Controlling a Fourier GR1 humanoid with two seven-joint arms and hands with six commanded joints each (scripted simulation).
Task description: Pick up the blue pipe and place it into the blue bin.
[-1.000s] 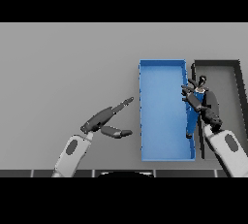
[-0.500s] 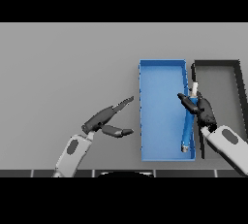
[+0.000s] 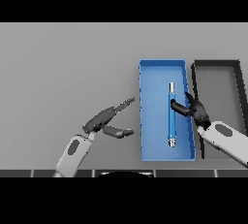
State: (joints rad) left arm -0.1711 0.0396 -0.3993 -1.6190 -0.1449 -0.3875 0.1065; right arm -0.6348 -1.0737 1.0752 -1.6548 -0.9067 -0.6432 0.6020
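Observation:
The blue pipe point(image 3: 171, 115) lies lengthwise on the floor of the blue bin point(image 3: 155, 92), toward its right half, with its longer silver tip at the far end. My right hand point(image 3: 195, 110) hangs over the bin's right wall, beside the pipe. Its thumb reaches left to the pipe's side, its fingers are loosely spread, and nothing is gripped. My left hand point(image 3: 102, 120) hovers open over the table left of the bin, fingers straight and pointing toward it.
A black bin point(image 3: 215, 63) stands right against the blue bin's right side, with my right forearm crossing its near part. Grey table stretches to the left and behind both bins.
The pipe was held tilted at the bin's right wall; now it lies flat inside the bin and my right hand has let go and moved a little to the left. The left hand barely moved.

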